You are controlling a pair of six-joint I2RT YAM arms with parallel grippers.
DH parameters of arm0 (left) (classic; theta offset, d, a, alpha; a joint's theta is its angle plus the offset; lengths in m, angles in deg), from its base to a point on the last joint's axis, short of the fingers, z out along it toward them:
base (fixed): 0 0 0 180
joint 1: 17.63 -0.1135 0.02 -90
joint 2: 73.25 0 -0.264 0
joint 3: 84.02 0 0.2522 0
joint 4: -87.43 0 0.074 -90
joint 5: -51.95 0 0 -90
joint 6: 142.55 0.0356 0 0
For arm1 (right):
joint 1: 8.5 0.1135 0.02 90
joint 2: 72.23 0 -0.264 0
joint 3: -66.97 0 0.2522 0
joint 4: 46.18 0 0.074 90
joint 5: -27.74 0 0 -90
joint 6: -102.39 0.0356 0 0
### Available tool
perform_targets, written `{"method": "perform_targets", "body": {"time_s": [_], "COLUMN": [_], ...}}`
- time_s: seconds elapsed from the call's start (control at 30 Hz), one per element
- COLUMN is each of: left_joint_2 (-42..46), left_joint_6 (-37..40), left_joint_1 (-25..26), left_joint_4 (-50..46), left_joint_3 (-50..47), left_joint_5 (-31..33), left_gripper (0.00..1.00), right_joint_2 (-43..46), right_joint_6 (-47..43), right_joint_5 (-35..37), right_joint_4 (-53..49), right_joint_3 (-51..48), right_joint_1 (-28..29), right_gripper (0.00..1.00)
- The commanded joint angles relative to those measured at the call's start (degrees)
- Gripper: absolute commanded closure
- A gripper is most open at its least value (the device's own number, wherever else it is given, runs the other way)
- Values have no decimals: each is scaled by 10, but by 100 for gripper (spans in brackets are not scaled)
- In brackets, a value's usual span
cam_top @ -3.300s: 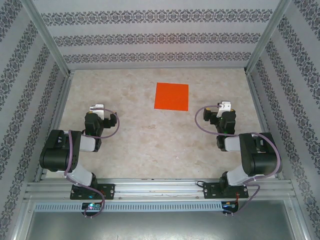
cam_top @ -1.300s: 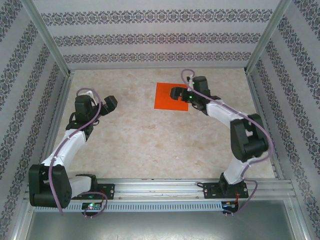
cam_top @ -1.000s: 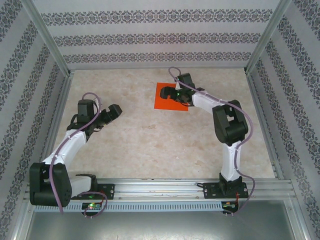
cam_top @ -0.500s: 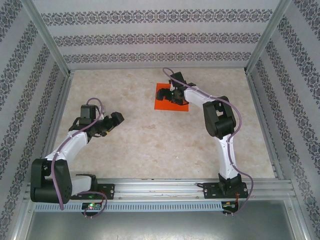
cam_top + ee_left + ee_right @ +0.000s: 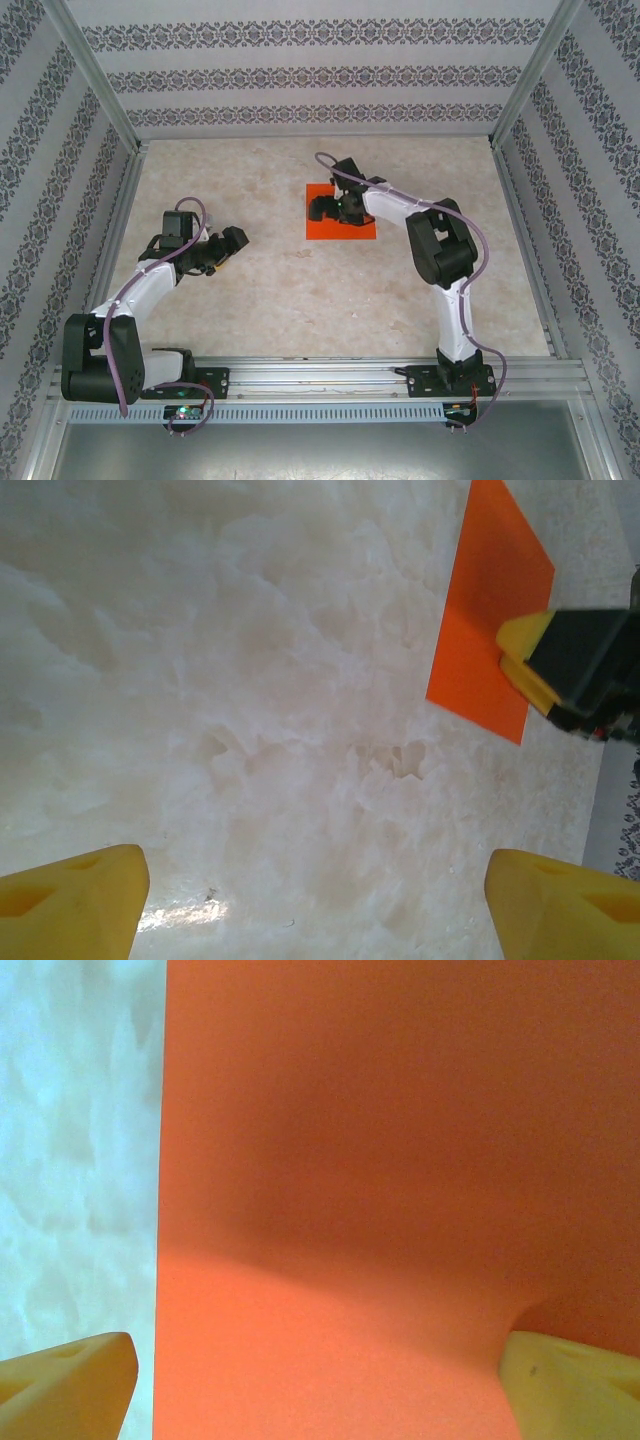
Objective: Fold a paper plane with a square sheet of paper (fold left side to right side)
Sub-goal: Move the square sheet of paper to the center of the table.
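Overhead, right end effector [image 5: 322, 208] spread above square sheet of paper [image 5: 350, 231] (left end effector [image 5: 232, 240] above bare table).

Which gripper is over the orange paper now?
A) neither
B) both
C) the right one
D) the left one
C: the right gripper hangs over the left edge of the paper, while the left gripper is over the bare table.
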Motion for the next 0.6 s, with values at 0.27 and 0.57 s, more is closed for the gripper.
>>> {"method": "perform_targets", "body": {"time_s": [0.27, 0.57], "left_joint_2": [-3, -35], "left_joint_6": [-16, -36], "left_joint_1": [33, 84], "left_joint_4": [-24, -11], "left_joint_3": [-2, 9], "left_joint_5": [-6, 2], "left_gripper": [16, 25], "right_joint_2": [130, 195], "right_joint_6": [128, 154], "right_joint_5": [67, 73], "right_joint_4": [44, 78], "right_joint_3": [-207, -271], "right_joint_1": [95, 142], "right_gripper": [5, 4]}}
